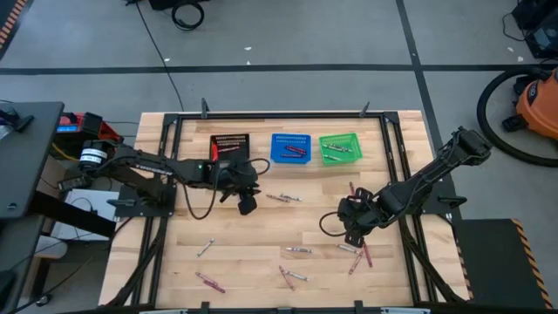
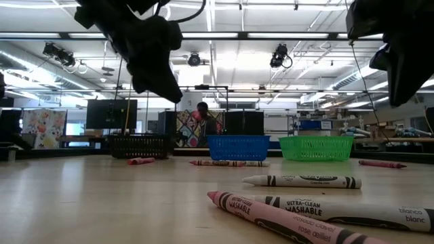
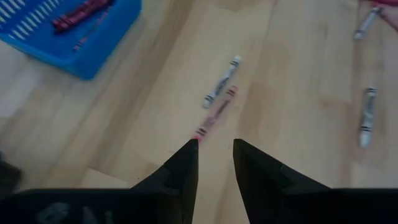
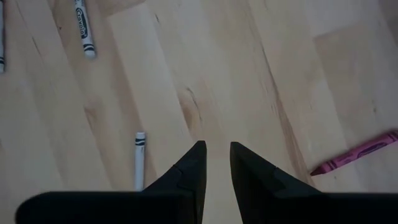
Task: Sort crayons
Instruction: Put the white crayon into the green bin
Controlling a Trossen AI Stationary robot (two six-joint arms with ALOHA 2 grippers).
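Crayons lie scattered flat on the wooden table [image 1: 261, 235]. A pale grey crayon [image 3: 222, 81] and a pink one [image 3: 214, 115] lie side by side just ahead of my left gripper [image 3: 216, 149], which hangs open and empty above the table's middle [image 1: 247, 202]. My right gripper [image 4: 217, 149] is also open and empty, hanging over bare wood at the right [image 1: 349, 228]. A pale grey crayon [image 4: 140, 158] lies beside one of its fingers and a magenta crayon [image 4: 357, 152] lies farther off. Red crayons [image 3: 78, 14] lie in the blue basket [image 3: 68, 43].
A black basket [image 1: 229, 146], the blue basket [image 1: 290, 148] and a green basket [image 1: 340, 146] stand in a row at the table's far side. More crayons lie near the front edge [image 1: 209, 282] [image 1: 292, 275] and by the right gripper [image 1: 359, 253]. Black frame rails border the table.
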